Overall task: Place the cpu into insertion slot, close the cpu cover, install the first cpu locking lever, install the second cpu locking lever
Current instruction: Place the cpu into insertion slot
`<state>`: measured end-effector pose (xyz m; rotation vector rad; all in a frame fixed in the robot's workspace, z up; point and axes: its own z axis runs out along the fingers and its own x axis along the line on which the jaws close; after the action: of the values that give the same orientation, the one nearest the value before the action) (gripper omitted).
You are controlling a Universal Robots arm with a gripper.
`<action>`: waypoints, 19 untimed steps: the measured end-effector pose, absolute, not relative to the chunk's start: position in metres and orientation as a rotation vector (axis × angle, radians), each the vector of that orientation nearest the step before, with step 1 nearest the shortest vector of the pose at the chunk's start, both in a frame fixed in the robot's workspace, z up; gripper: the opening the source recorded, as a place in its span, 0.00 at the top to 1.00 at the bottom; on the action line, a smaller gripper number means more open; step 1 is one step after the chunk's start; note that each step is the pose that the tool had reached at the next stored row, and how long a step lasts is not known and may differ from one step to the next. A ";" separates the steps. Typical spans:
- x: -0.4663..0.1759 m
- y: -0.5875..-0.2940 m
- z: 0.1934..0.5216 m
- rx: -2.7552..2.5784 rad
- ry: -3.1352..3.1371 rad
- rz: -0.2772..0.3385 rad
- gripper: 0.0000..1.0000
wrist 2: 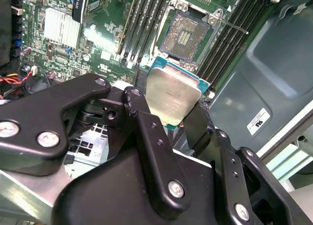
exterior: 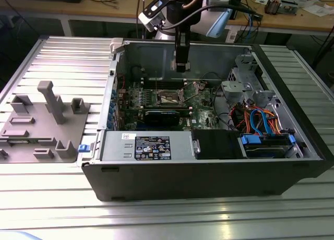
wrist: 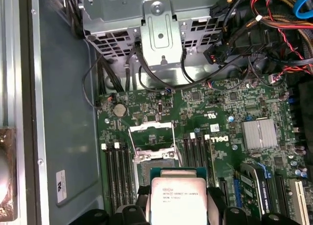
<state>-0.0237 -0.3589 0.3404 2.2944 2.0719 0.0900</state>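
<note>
Two fingers [wrist 2: 146, 132] of the gripper [wrist 2: 166, 112] are closed on the cpu [wrist 2: 171, 95], which is held above the open insertion slot [wrist 2: 186, 36].

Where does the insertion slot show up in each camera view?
Exterior view: insertion slot on the green board, below the gripper.
First wrist view: insertion slot just beyond the held cpu.
Second wrist view: likewise just beyond the cpu, at.
Shared landmark: the green board around it.
</note>
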 end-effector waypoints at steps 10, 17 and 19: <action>-0.024 -0.359 0.335 2.196 2.176 0.089 0.46; -0.024 -0.358 0.335 2.195 2.176 0.089 0.46; -0.024 -0.358 0.335 2.195 2.176 0.089 0.46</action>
<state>-0.0237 -0.3577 0.3353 2.1953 2.1759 0.0889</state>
